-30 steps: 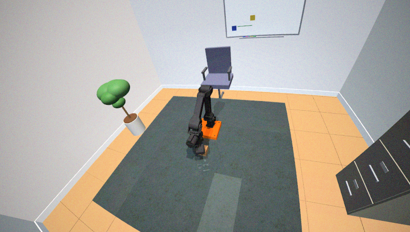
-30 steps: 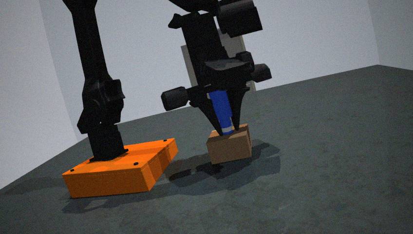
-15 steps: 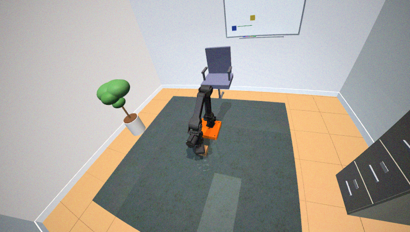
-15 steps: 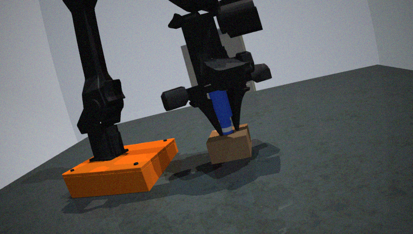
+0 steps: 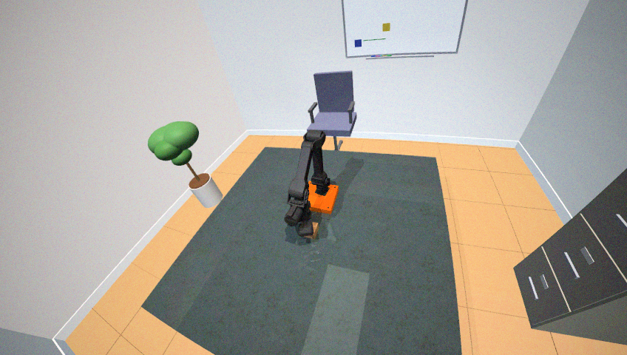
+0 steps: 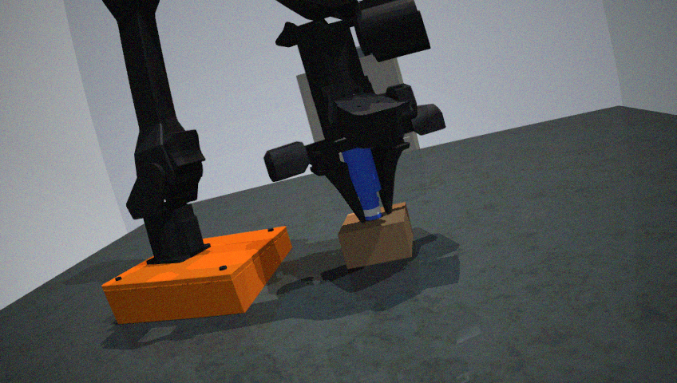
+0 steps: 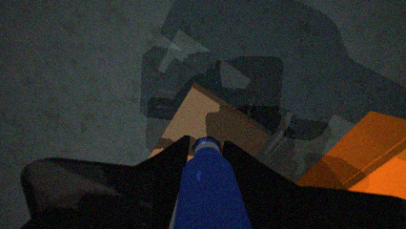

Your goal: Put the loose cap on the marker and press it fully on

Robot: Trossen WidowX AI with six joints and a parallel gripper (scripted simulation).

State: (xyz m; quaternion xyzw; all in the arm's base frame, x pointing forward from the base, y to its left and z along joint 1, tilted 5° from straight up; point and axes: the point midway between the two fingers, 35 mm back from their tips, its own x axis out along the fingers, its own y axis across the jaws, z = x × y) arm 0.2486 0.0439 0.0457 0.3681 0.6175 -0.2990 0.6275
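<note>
The tan holder block (image 5: pixel 315 231) (image 6: pixel 380 246) (image 7: pixel 191 112) sits in front of the arm's orange base. My gripper (image 5: pixel 308 238) (image 6: pixel 376 216) (image 7: pixel 206 143) points down, slightly tilted, with its fingertips at the block's top face. It is shut on the blue cap (image 6: pixel 363 173) (image 7: pixel 210 191), which stands in line above the block and reaches up towards the palm. A grey band and a thin blue ring of the marker (image 6: pixel 373 213) show between the fingertips, under the cap. The rest of the marker is hidden. The views do not show whether the cap is fully on.
The orange base (image 5: pixel 324 204) (image 6: pixel 180 303) (image 7: pixel 383 167) stands close beside the block. Farther off are an office chair (image 5: pixel 333 121), a potted plant (image 5: pixel 206 191) and a dark cabinet (image 5: pixel 580 272).
</note>
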